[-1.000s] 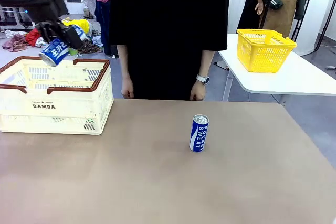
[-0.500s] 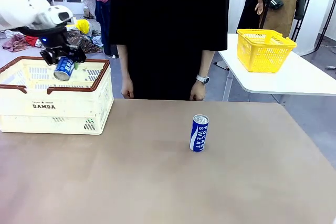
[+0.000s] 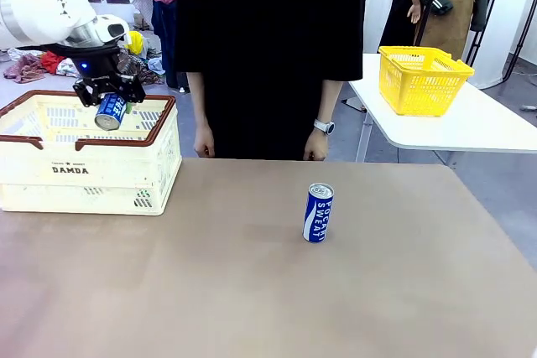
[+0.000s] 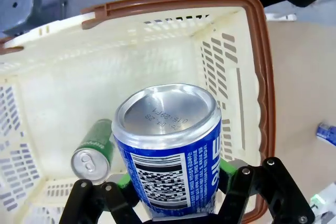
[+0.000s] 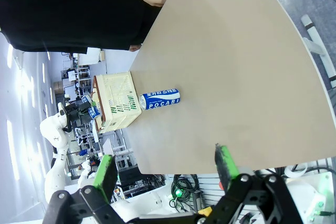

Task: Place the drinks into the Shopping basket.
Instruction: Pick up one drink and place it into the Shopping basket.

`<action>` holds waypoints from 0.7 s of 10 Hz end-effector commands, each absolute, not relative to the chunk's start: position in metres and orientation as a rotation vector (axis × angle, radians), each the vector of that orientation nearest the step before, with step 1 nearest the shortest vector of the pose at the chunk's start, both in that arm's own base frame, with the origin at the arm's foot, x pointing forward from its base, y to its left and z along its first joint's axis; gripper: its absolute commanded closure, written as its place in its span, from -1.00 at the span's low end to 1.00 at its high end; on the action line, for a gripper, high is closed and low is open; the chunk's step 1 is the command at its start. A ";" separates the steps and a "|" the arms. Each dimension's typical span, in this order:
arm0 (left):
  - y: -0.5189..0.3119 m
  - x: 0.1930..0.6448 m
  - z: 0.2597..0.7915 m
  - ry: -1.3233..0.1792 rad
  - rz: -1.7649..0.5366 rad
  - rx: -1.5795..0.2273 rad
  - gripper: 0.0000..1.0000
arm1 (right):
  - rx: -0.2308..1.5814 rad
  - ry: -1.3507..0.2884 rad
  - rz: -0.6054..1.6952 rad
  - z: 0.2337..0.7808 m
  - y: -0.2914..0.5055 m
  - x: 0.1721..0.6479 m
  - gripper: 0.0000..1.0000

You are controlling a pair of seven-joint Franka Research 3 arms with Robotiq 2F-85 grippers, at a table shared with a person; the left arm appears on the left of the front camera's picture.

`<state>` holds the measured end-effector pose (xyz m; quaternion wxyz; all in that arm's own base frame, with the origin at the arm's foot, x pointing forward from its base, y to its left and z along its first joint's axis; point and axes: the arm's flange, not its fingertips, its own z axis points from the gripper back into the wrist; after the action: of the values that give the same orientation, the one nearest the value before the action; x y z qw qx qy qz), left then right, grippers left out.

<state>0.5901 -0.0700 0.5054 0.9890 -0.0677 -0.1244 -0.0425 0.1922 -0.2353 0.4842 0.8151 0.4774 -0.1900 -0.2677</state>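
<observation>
Left gripper (image 3: pixel 107 98) points down above DAMDA Shopping basket (image 3: pixel 84 169), clamped on tilted blue drink can (image 3: pixel 111 112); right gripper (image 5: pixel 165 174) jaws spread.

Bright, even indoor light, soft shadows; glare on can (image 4: pixel 167 145) top; wrist views bent at edges

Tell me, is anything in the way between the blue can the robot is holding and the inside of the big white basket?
Nothing visible blocks it. The left hand holds the blue can over the open basket. A green can lies on the floor inside, off to one side.
</observation>
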 end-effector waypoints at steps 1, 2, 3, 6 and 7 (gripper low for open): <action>-0.077 0.588 0.495 -0.219 -0.132 -0.108 1.00 | 1.025 -0.425 -0.550 0.485 -0.236 0.193 -1.00; -0.075 0.591 0.483 -0.216 -0.127 -0.100 1.00 | 1.025 -0.425 -0.550 0.485 -0.236 0.193 -1.00; -0.073 0.590 0.472 -0.203 -0.130 -0.101 1.00 | 1.025 -0.425 -0.550 0.485 -0.236 0.193 -1.00; -0.066 0.581 0.442 -0.137 -0.128 -0.081 1.00 | 1.025 -0.425 -0.550 0.485 -0.236 0.193 -1.00; -0.062 0.579 0.431 -0.125 -0.124 -0.085 1.00 | 1.025 -0.425 -0.550 0.485 -0.236 0.193 -1.00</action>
<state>0.5820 -0.0696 0.4311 0.9958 -0.0463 -0.0576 -0.0548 0.1922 -0.2352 0.4842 0.8151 0.4774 -0.1900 -0.2677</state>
